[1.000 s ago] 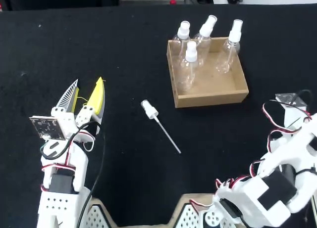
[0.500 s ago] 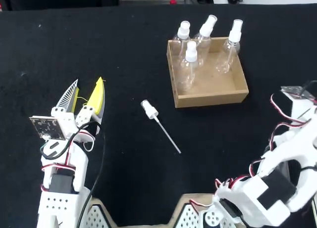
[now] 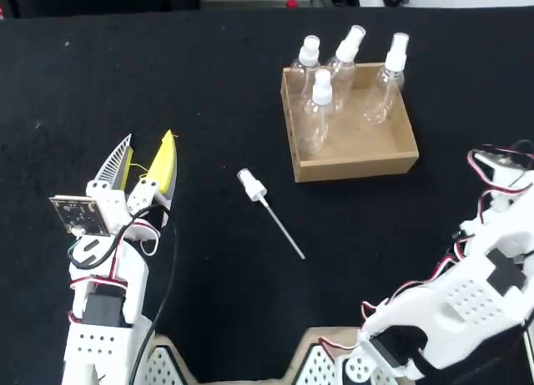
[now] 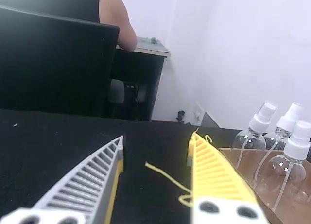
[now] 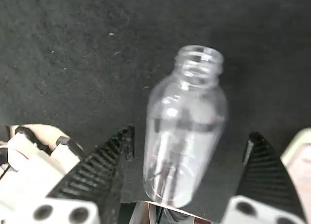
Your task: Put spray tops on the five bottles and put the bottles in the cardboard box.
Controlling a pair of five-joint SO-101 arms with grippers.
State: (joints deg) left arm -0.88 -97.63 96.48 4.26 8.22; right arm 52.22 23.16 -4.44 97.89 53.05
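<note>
A clear capless bottle (image 5: 187, 122) lies on the black mat. My right gripper (image 5: 190, 134) is open, with one black finger on each side of the bottle and a gap to each. The right arm (image 3: 488, 276) stands at the table's near right corner. A loose white spray top (image 3: 253, 187) with its long tube lies mid-table. The cardboard box (image 3: 357, 164) holds several capped bottles (image 3: 319, 109), which also appear in the left wrist view (image 4: 286, 156). At the near left, my left gripper (image 3: 149, 139) is open, with nothing between its grey and yellow fingers (image 4: 210, 170).
The black mat (image 3: 167, 68) covers the whole table. Open mat lies between the left gripper and the loose spray top, and between the spray top and the box. Both arm bases stand along the near edge.
The right arm has swung and turned further toward the table's right edge. The left arm, spray top and box have not moved.
</note>
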